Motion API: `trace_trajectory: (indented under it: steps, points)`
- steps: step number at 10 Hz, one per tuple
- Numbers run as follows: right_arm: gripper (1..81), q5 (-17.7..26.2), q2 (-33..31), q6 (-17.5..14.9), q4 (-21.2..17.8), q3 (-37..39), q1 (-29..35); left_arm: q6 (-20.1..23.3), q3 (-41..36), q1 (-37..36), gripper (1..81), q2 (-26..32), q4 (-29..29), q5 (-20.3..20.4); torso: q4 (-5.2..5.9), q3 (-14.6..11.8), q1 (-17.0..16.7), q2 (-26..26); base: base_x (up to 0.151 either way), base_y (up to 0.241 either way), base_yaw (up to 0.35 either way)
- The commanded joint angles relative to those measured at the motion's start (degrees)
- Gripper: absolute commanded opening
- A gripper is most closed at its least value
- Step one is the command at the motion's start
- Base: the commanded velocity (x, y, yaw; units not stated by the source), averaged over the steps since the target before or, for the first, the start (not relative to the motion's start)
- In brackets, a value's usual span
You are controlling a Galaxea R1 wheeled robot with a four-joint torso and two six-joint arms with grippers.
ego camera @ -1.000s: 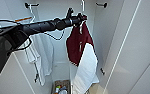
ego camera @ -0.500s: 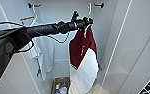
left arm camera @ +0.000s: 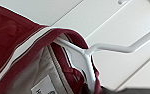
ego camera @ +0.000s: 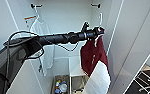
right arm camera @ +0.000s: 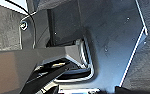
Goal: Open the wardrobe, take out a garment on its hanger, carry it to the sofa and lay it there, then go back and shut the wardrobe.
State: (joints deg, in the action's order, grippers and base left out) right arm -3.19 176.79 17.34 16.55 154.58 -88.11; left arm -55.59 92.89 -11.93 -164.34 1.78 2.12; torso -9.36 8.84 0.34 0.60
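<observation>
The wardrobe (ego camera: pixel 66 20) stands open in the head view, its white doors swung out to both sides. My left arm reaches into it. My left gripper (ego camera: pixel 98 31) is shut on one shoulder of the thin white hanger (ego camera: pixel 100 18), whose hook stands upright just below a black peg (ego camera: pixel 95 5). The maroon garment (ego camera: pixel 92 57) hangs from it, a white sleeve trailing low. In the left wrist view the hanger (left arm camera: pixel 111 47) runs through the garment's collar (left arm camera: pixel 13 37).
A white T-shirt (ego camera: pixel 44 45) hangs from the other peg (ego camera: pixel 36 5) on the left. Low inside sit a white shelf (ego camera: pixel 77 72) and several small items (ego camera: pixel 61 86). The right door (ego camera: pixel 136 37) stands close beside the garment.
My left arm has carried the hanger and garment a little to the right and lower, away from the peg. The T-shirt stays in place.
</observation>
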Motion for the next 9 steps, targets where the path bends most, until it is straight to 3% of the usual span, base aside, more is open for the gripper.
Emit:
trace_trajectory:
  steps: [1, 5, 7, 9]
  points:
    - [81.1, 3.2, 0.3, -0.3, 0.6, -0.5, 1.4, 1.4, -3.1, -10.8, 1.0, 1.5, 2.9, 8.9, 0.0, 0.0, 0.0, 0.0, 0.0, 0.0, 0.0]
    - [81.1, 3.2, 0.3, -0.4, 0.6, -0.5, 1.6, 2.2, -6.8, -8.2, 1.0, 3.7, 2.9, 9.2, 0.0, 0.0, -0.2, 0.1, 0.0, 0.0, 0.0]
    - [81.1, 3.2, 0.3, -0.4, 0.5, -0.5, 1.7, 2.9, -11.7, -6.8, 1.0, 5.8, 3.1, 11.3, 0.0, 0.0, -0.1, 0.1, 0.0, 0.0, 0.0]
    - [81.1, 3.2, 0.3, -0.4, 0.5, -0.5, 1.8, 5.8, -16.1, -3.8, 1.0, 7.6, 3.4, 11.9, 0.0, 0.0, -0.1, 0.1, 0.0, 0.0, 0.0]
